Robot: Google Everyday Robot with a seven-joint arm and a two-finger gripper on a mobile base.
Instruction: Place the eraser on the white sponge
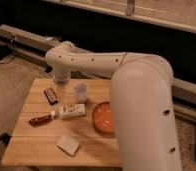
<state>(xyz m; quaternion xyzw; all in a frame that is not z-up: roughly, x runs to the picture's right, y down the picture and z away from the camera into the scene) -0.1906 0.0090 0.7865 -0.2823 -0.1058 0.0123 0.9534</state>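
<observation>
Wooden table [21,150] carries everything. Far left: red-brown tool [40,120] w/ pale tip, lying flat. Behind it sits the eraser [51,95], flat, near the back-left corner. Gripper [61,94] hangs just right of the eraser, pointing down, jaws spread, nothing btwn them. White sponge [68,145] lies near the front edge, well apart from the eraser. White bottle [72,111] on its side, cup [80,91] behind it, orange bowl [105,117] at right.

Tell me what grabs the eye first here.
The bulky white arm fills the right side, bending over the wooden table. Its tool hangs open between the eraser and a small cup. The orange bowl glows beside the arm; the white sponge lies near the front edge.
</observation>
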